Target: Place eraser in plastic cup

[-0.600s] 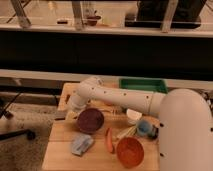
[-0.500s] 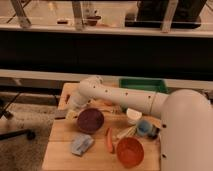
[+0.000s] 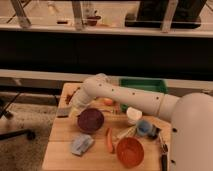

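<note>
The eraser [image 3: 64, 111], a small grey block, is up in my gripper, above the left edge of the wooden table [image 3: 60, 145]. My gripper [image 3: 75, 106] hangs at the end of the white arm, just right of the eraser and above the table's left side. It is shut on the eraser. The plastic cup [image 3: 133, 115], white and upright, stands right of the middle, well away from the gripper.
A dark purple bowl [image 3: 91, 120] sits just right of and below the gripper. A blue-grey block [image 3: 81, 144], a carrot [image 3: 109, 140] and an orange bowl [image 3: 130, 151] lie near the front. A green tray [image 3: 142, 86] is at the back, a blue object [image 3: 145, 127] beside the cup.
</note>
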`<state>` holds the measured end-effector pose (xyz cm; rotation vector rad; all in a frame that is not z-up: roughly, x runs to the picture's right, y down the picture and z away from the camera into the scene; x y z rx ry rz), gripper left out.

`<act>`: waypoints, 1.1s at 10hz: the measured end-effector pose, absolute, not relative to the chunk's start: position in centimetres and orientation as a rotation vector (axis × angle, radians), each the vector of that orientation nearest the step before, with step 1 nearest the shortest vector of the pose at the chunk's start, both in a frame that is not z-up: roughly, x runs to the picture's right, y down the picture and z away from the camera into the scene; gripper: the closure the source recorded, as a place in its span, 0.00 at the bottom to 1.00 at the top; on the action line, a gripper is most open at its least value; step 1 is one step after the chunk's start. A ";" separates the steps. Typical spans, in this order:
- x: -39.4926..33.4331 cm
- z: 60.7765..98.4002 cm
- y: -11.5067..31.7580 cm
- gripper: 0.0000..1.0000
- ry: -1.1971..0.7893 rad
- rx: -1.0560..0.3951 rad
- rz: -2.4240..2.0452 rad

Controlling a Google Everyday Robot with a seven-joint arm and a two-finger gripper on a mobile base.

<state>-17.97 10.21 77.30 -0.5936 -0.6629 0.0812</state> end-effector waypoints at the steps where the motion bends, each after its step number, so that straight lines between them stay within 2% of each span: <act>1: -17.1 77.2 10.1 1.00 -0.664 -0.591 0.089; 11: -10.2 77.4 8.8 1.00 -0.644 -0.565 0.155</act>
